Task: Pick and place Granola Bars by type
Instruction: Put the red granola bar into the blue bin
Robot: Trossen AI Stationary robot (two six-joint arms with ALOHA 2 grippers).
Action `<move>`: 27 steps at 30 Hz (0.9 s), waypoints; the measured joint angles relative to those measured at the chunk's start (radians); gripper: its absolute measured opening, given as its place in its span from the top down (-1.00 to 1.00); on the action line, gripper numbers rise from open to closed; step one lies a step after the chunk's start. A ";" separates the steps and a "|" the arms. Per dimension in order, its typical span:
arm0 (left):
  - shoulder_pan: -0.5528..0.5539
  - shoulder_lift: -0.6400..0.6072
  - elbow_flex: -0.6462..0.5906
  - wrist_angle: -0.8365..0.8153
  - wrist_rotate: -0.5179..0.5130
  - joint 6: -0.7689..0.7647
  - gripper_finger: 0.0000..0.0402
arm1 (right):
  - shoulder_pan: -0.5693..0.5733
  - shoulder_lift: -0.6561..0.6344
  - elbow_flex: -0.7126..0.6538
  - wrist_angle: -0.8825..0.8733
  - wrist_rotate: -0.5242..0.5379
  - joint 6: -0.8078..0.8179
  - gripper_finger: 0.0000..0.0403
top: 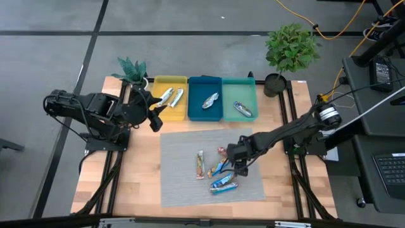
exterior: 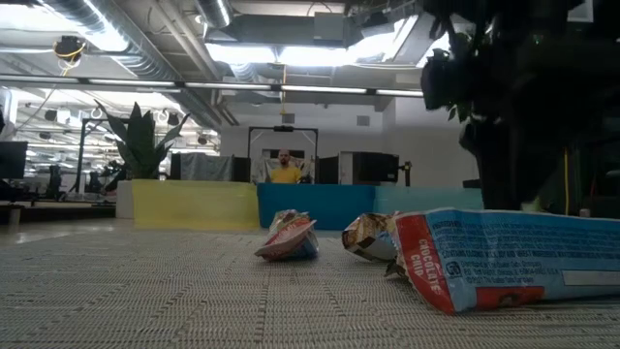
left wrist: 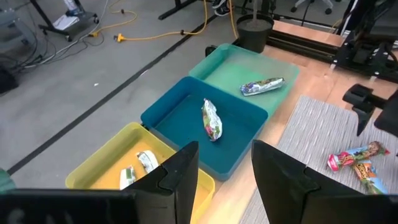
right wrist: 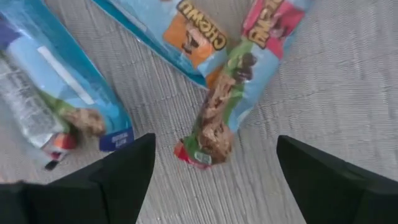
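Several granola bars lie flat on the grey mat: a red-orange one (top: 200, 164), a blue one (top: 219, 168), another blue one (top: 223, 185) and a small crumpled one (top: 221, 151). My right gripper (top: 238, 167) hangs open just above them. In the right wrist view its fingers stand on either side of the multicoloured bar's red end (right wrist: 200, 151) without touching it, with a blue bar (right wrist: 62, 102) beside it. Two silver bars (top: 169, 97) lie in the yellow tray, and the blue tray (top: 211, 101) and teal tray (top: 243, 109) hold one bar each. My left gripper (top: 155, 118) waits open near the yellow tray.
The yellow tray (top: 158, 107), blue tray (top: 196, 111) and teal tray (top: 228, 95) stand side by side along the table's far edge. A potted plant (top: 290, 54) is at the far right corner and a smaller plant (top: 131, 69) at the far left. A person (exterior: 284, 170) stands far behind the table.
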 joint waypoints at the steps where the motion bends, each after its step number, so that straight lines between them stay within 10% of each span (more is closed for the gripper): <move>1: 0.000 0.000 0.000 -0.001 0.000 -0.001 0.30 | 0.000 0.014 0.000 0.010 0.000 0.011 -0.66; 13: 0.000 0.000 0.000 0.000 0.011 -0.002 0.31 | 0.000 0.092 0.000 0.026 0.098 0.083 -0.49; 27: 0.000 0.000 0.000 0.000 0.009 0.000 0.31 | -0.001 0.094 0.000 0.023 0.099 0.095 0.71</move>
